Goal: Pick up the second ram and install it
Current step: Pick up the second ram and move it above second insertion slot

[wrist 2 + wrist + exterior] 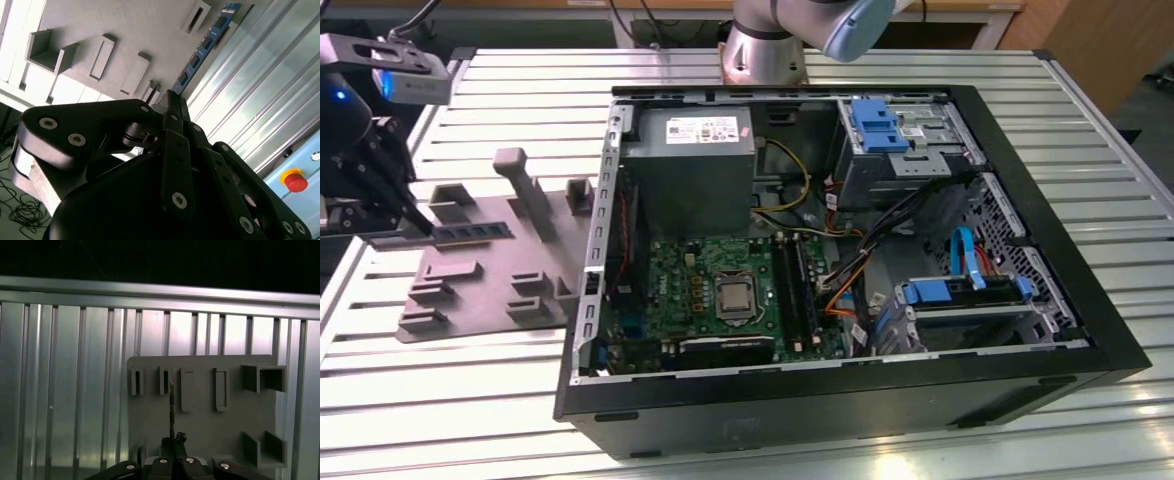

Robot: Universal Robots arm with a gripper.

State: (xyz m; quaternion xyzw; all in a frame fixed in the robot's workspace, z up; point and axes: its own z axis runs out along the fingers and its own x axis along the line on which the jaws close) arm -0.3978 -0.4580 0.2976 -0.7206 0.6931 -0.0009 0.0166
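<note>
One black robot hand [416, 228] is clamped on the end of the second ram [474, 232], a thin, flat, blue stick carrying a row of small dark chips, at the exterior view's left. The stick juts level from the fingertips toward the exterior view's right, over the grey plastic holder block [480, 290] with its upright posts and slots. The stick's lower edge does not touch the block.

The second wrist view shows the hand [172, 97] pinching one end of the stick [202, 47], whose chips run away from the fingers along the edge of the holder block [100, 20]. In the first wrist view the stick [171, 405] appears edge-on as a thin line rising from the hand [171, 442], with the holder block [200, 430] behind it.

The block lies on the ribbed aluminium table [454, 400], just beside the open black computer case [854, 400]. Inside the case lies the green circuit board [707, 270] with its long black slots [794, 290], well apart from the stick. A red round button [296, 181] sits beyond the table's edge in the second wrist view.
</note>
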